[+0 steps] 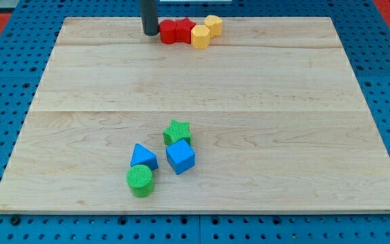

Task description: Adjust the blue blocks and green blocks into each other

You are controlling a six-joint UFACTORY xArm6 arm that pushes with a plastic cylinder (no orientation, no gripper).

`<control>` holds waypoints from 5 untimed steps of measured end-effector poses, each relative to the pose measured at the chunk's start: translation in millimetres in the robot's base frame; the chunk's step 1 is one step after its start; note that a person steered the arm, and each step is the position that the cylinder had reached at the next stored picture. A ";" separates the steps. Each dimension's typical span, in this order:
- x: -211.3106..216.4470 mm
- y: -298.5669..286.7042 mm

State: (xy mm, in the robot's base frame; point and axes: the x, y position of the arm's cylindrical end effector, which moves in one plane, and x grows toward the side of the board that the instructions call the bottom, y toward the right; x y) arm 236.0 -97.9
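Camera view shows my tip (150, 33) at 12 o'clock on the table (303, 102), touching the red blocks (175, 32); no claw exists. Green star (177, 131), blue cube (180, 156), blue triangle (143, 156) and green cylinder (140, 180) already cluster at 6 o'clock.

I count 8 blocks on the worktop (303, 102). 2 blue: a triangle (143, 156) & a cube (180, 156). 2 green: a star (177, 131) & a cylinder (140, 181). 2 red (168, 31) (185, 30). 2 yellow (200, 36) (213, 26).
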 end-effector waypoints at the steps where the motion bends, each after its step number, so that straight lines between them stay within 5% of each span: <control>1: 19.2 -53.2; 4: 31.3 -51.6; 5: 78.3 15.3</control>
State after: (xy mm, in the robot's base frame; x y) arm 314.2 -82.6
